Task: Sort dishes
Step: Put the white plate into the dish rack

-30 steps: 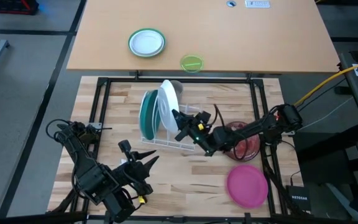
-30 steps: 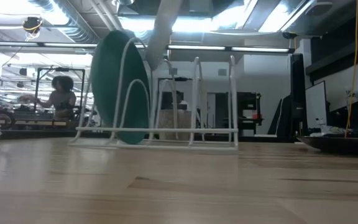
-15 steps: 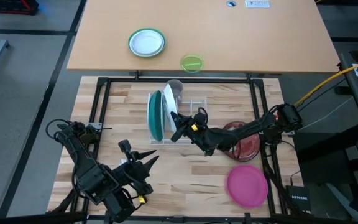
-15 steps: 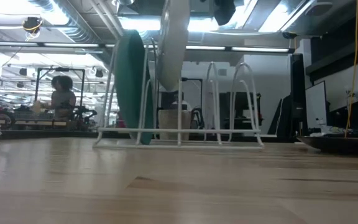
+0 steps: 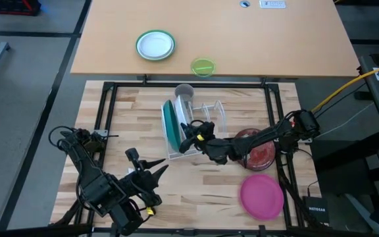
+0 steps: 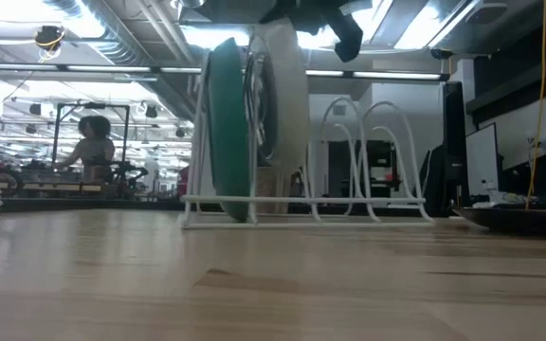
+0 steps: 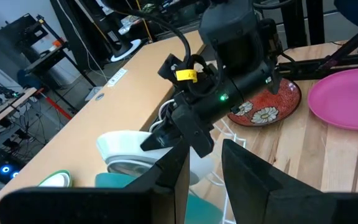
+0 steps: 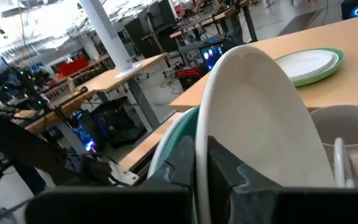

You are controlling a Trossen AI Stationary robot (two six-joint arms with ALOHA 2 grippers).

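Note:
A white wire rack (image 5: pixel 202 128) stands mid-table. The teal-green plate (image 5: pixel 169 125) stands on edge in its left slot. The white plate (image 5: pixel 178 124) stands on edge right beside it, lower edge down in the rack (image 6: pixel 282 123). My right gripper (image 5: pixel 188 130) is shut on the white plate's rim. The dark red flowered plate (image 5: pixel 260 150) and the magenta plate (image 5: pixel 262 195) lie flat at the right. My left gripper (image 5: pixel 155 172) is open and empty near the front edge. My right gripper pinches the white plate's rim (image 8: pixel 202 146) between its two fingers (image 8: pixel 229 171), one on each face. It comes from the table's right side, high on the plate, pointing almost level. The plate stands upright on edge beside the teal-green plate (image 8: pixel 169 146), its lower part in the rack.
A pale cup-like holder (image 5: pixel 184 92) sits at the rack's far end. A small green-rimmed white plate (image 5: pixel 155 45) and a small lime-green dish (image 5: pixel 202 66) lie on the far tan table. The rack's right slots (image 6: pixel 368 152) hold nothing. A person (image 6: pixel 91 142) is far behind.
My right gripper has gone down with the white plate, which has tipped from slanting to upright and gone down into the rack beside the teal-green plate. The rack has slid toward the table's right, and the teal-green plate now stands straighter.

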